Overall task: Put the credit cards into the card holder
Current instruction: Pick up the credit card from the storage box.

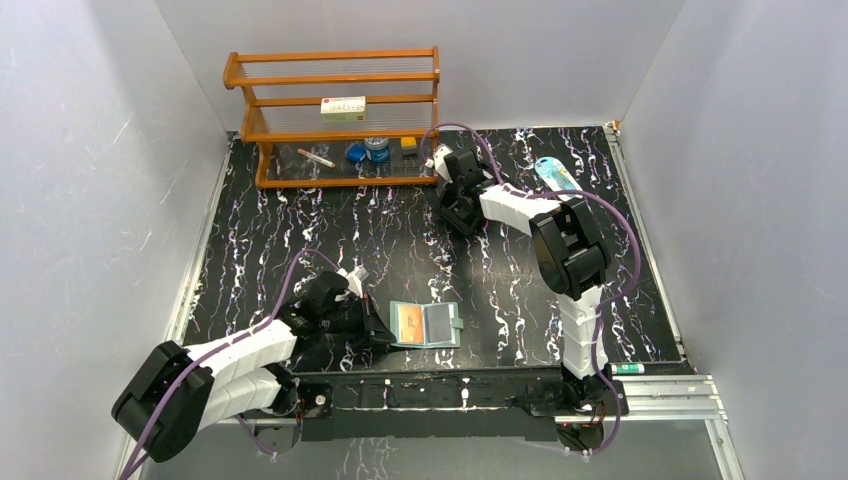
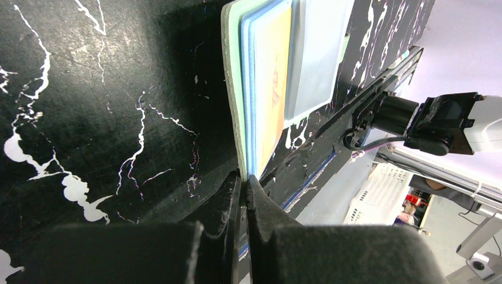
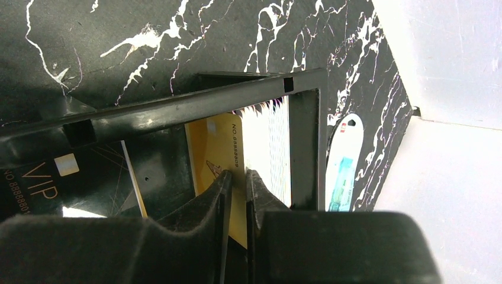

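The teal card holder (image 1: 446,324) lies open near the front middle of the table, with an orange card (image 1: 408,322) in its left pocket. My left gripper (image 1: 376,326) is shut on the holder's left edge. In the left wrist view the jaws (image 2: 244,177) pinch the green edge (image 2: 232,89) beside the orange card (image 2: 273,83). My right gripper (image 1: 456,208) is at the back, down in a black compartmented box (image 3: 177,106). There it is shut on a yellow-orange card (image 3: 216,142). A black VIP card (image 3: 35,177) and a white card (image 3: 269,142) stand beside it.
A wooden rack (image 1: 340,115) with small items stands at the back left. A blue-white packet (image 1: 555,174) lies right of the box, also in the right wrist view (image 3: 343,160). A pen (image 1: 630,369) lies at the front right rail. Grey walls close in both sides.
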Controlling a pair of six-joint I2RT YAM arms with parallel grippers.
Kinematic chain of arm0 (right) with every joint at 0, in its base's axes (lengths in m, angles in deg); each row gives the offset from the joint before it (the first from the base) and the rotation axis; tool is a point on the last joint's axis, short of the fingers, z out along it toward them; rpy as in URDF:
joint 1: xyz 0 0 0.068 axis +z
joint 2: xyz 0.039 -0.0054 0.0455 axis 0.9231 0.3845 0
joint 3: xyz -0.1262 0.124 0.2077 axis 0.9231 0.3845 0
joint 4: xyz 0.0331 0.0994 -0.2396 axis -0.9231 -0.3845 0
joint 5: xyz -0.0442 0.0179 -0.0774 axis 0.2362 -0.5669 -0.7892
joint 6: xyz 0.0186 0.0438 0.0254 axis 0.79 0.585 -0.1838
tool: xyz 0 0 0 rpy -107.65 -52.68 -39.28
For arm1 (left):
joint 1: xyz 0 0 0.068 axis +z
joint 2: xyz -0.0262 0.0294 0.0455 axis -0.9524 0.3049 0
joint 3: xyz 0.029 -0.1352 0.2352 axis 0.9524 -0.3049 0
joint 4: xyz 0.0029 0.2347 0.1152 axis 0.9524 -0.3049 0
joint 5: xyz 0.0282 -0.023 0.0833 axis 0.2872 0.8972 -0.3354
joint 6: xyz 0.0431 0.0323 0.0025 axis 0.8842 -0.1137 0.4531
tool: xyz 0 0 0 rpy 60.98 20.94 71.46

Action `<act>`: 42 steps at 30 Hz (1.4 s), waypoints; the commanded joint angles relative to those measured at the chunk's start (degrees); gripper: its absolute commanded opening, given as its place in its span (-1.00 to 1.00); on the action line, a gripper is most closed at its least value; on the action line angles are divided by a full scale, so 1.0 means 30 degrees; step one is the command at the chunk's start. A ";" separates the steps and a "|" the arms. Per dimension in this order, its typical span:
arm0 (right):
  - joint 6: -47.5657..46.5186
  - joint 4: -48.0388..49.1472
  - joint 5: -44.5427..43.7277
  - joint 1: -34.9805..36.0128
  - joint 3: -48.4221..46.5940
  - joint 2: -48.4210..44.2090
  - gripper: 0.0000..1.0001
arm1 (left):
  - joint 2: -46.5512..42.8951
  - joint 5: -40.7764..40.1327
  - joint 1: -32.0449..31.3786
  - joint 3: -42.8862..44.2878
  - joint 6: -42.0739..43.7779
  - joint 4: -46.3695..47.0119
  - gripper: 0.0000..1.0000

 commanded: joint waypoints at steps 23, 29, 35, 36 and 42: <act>0.1445 -0.2015 0.0400 -0.0638 -0.2162 -0.1401 -0.73 | -0.0367 0.0273 -0.0070 0.0140 0.0117 -0.0247 -0.93; 0.1863 -0.2616 0.0854 -0.0667 -0.2497 -0.1636 -0.83 | -0.0272 0.0273 -0.0063 0.0198 0.0116 -0.0225 -0.93; 0.3295 -0.4431 0.2084 -0.0667 -0.3154 -0.2218 -0.99 | -0.0062 0.0152 -0.0092 0.0253 0.0066 -0.0240 -0.86; 0.3493 -0.4580 0.2203 -0.0667 -0.3030 -0.2385 -1.00 | 0.0015 0.0151 -0.0083 0.0282 0.0066 -0.0223 -0.84; 0.3854 -0.4661 0.2252 -0.0667 -0.2261 -0.3261 -1.00 | -0.0106 0.0046 -0.0076 0.0286 0.0030 -0.0312 -0.72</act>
